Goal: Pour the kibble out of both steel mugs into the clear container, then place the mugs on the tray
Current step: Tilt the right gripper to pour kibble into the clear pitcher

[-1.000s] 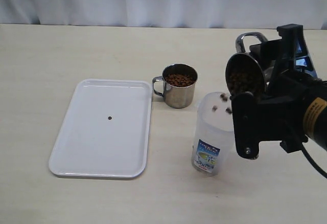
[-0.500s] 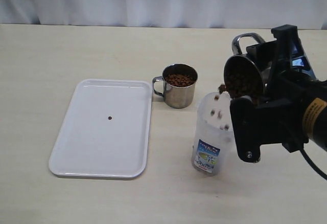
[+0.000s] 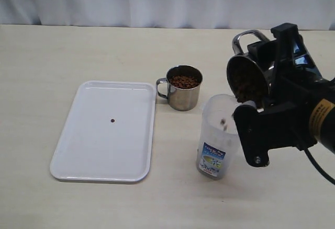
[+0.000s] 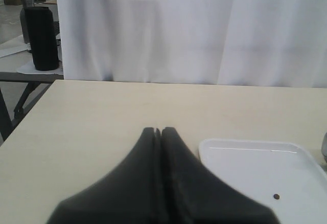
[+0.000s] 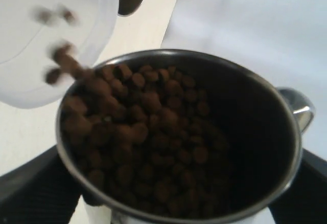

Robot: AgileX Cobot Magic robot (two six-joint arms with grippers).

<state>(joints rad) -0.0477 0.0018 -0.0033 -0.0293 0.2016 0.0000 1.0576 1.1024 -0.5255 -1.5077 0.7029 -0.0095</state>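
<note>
The right claw (image 3: 259,80) is clamping the held mug (image 3: 248,82) across its body, one black finger crossing in front of it and the other sitting behind. The mug is lying almost on its side, its long axis running close to level. Its mouth is facing the left of the exterior view, dipping over the rim of the clear container (image 3: 217,140), and its loop handle is sticking up on top. The kibble (image 5: 148,142) is heaped against the lower lip, and a few pellets (image 5: 61,55) are spilling past it towards the container's opening. One pellet (image 3: 224,122) is showing inside the container's upper part. The right arm is reaching in from the right edge, its wrist rolled over so the mug hangs just above and beside the container.

Compared with a second ago, the held mug is sitting slightly farther left and is tipped more, and fewer falling pellets are showing inside the container.

The second mug (image 3: 183,89) is standing upright and full just beside the tray (image 3: 104,150), its handle towards the tray. A single stray pellet (image 3: 112,120) is lying on the tray. Neither mug nor tray has shifted.

The left claw (image 4: 158,132) is pressed together with nothing in it, hovering over the table (image 4: 102,111) near the tray's corner.
</note>
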